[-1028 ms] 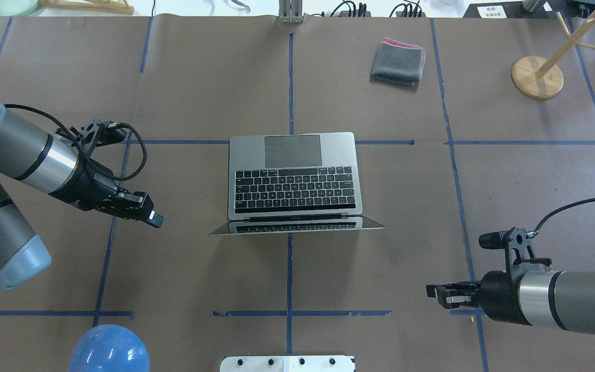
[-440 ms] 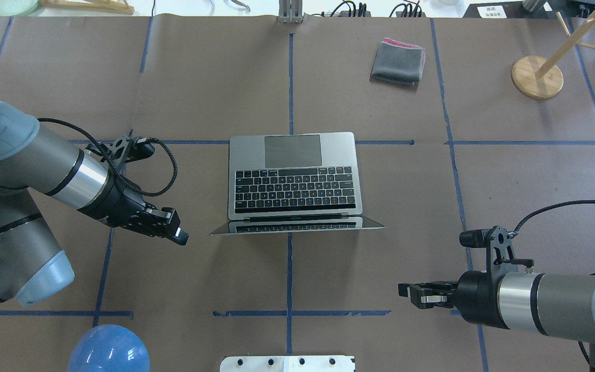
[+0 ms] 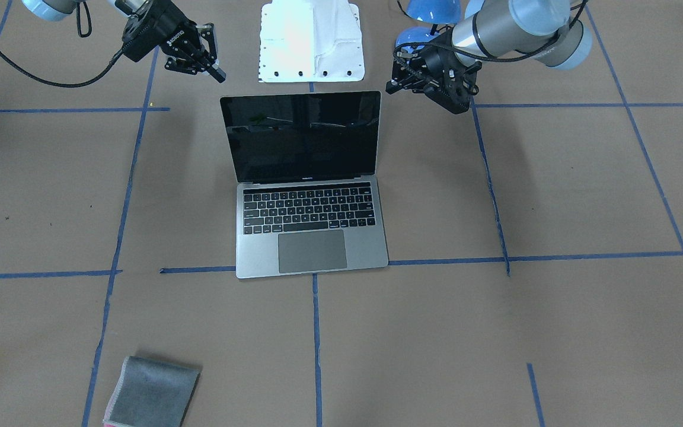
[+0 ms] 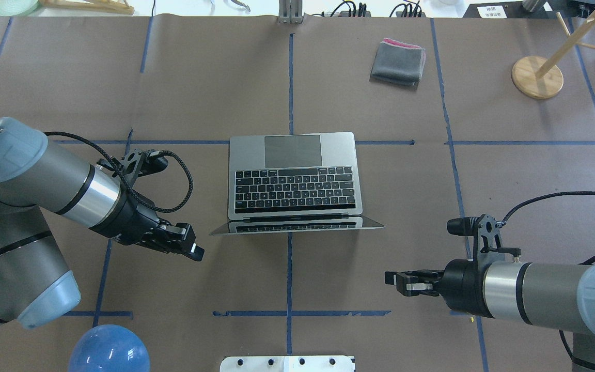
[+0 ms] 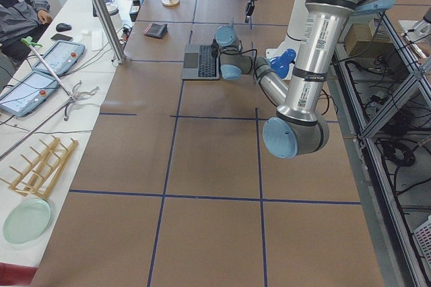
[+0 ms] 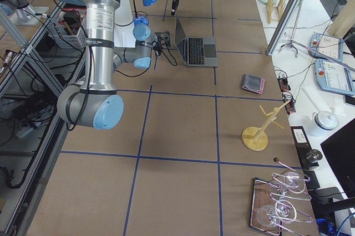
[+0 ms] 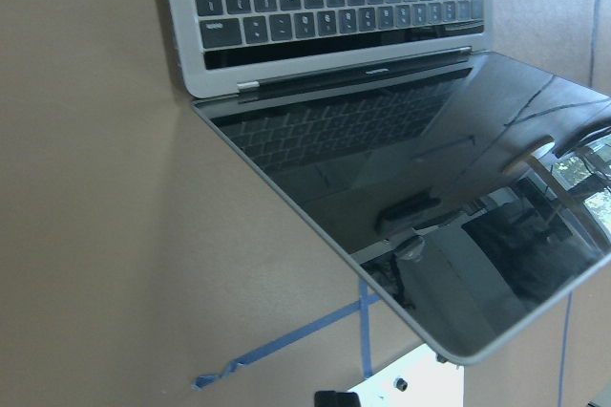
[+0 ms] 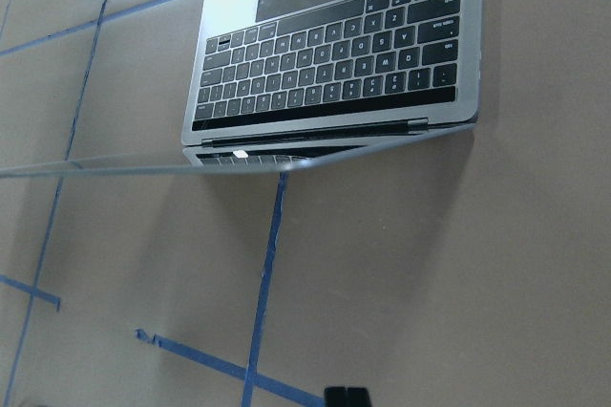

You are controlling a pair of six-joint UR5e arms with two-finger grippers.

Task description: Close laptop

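The laptop [image 4: 295, 178] stands open in the middle of the table, its grey base flat and its trackpad on the far side from me. Its glossy black screen [image 3: 303, 136] leans back toward me; it fills part of the left wrist view [image 7: 430, 206]. My left gripper [image 4: 197, 253] is shut and empty, just left of the screen's top edge and a little nearer to me. It also shows in the front view [image 3: 393, 88]. My right gripper [image 4: 389, 281] is shut and empty, right of the screen's top edge and nearer to me. It also shows in the front view [image 3: 218, 74]. Neither gripper touches the laptop.
A folded grey cloth [image 4: 398, 63] lies at the far right of centre. A wooden stand [image 4: 536, 76] is at the far right. A blue dome [image 4: 109, 350] and a white plate [image 4: 287, 363] sit at the near edge behind the screen.
My left gripper has moved right and toward me, closer to the screen's left corner. My right gripper has moved left toward the screen's right corner. The laptop has not moved.
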